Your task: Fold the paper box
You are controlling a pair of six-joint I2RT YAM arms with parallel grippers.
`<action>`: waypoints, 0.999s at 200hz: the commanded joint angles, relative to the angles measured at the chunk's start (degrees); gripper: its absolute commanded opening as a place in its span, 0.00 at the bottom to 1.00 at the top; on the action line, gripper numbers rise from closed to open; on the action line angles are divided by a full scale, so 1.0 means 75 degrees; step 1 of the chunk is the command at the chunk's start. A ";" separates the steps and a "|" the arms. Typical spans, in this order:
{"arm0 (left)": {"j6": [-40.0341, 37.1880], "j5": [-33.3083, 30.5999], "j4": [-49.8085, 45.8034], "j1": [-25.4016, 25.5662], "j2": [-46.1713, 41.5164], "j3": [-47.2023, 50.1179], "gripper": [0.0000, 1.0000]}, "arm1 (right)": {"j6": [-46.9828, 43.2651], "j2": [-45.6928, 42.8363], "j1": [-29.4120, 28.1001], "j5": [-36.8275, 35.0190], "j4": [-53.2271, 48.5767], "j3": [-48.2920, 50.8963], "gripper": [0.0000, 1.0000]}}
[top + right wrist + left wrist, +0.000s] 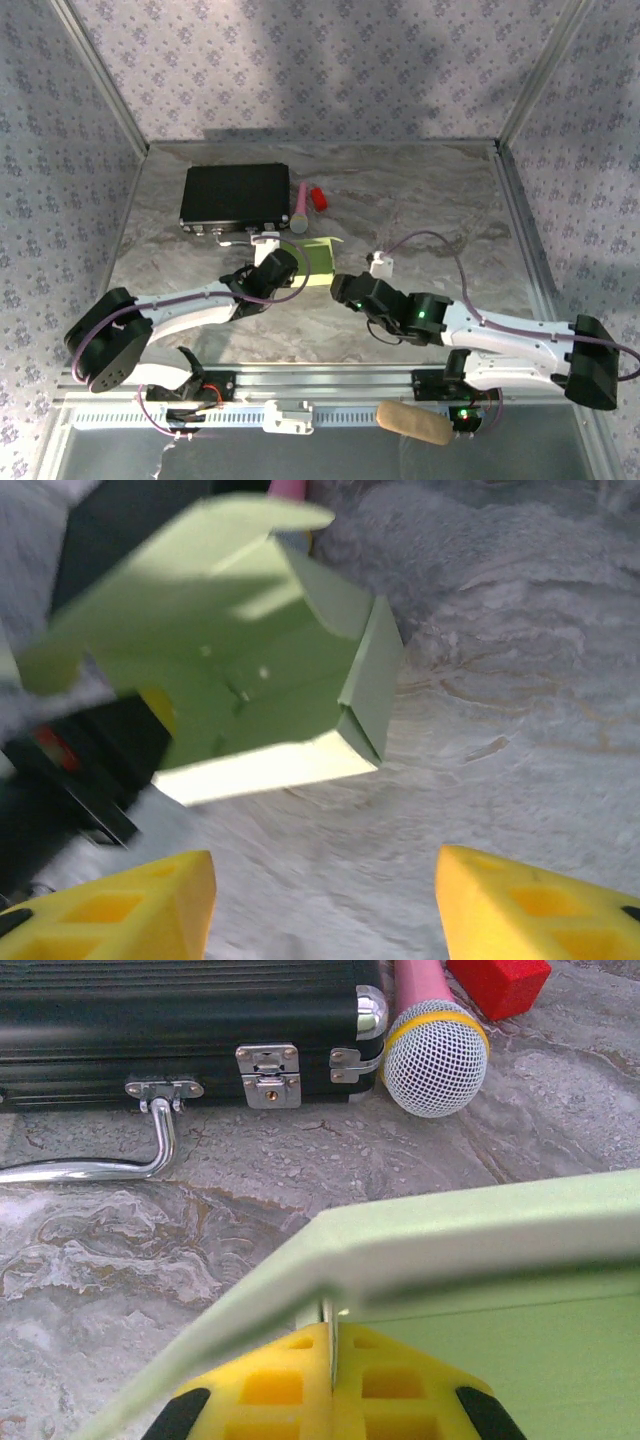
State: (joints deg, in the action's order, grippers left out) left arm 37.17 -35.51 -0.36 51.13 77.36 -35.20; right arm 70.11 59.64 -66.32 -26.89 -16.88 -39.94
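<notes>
Progress on the fold looks partial to us, perhaps about half done. Starting at the left, the black case (235,195) sits at the back of the counter (440,200) and plays no part in the work. Just in front of it the left claw (298,264) is pinched tight on the paper box (320,258). In its own wrist view we see the yellow fingers (290,1360) pressed together with a thin edge of the pale green card caught between them. The box is held near the middle of the counter, just in front of the pink microphone (299,208) and the red block (318,198). It seems tipped up rather than lying flat, though we cannot tell whether any corner touches the surface. From the right wrist view we judge that it is not a flat sheet: several panels stand at angles to one another along their creases, making a shallow open shell. One side wall is turned up on the right and one long flap juts out loose at the top. Further right, the right claw (322,870) stands wide apart and has hold of nothing. It is near the box's lower edge but clear of it, with bare counter between its fingers. What is left, as we read it, is to bring the loose flap and the open walls together and tuck them so that the box closes.
</notes>
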 commanded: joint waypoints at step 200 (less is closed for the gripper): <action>0.0038 -0.0166 -0.0632 0.0123 0.0068 -0.0206 0.00 | 0.5174 0.3966 0.2046 0.2924 0.1002 -0.3086 0.32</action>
State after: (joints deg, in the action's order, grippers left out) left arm 37.17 -36.10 -1.83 51.57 77.36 -35.75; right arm 108.33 87.02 -51.37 -6.52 -8.47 -62.65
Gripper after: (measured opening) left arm 0.046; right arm 0.366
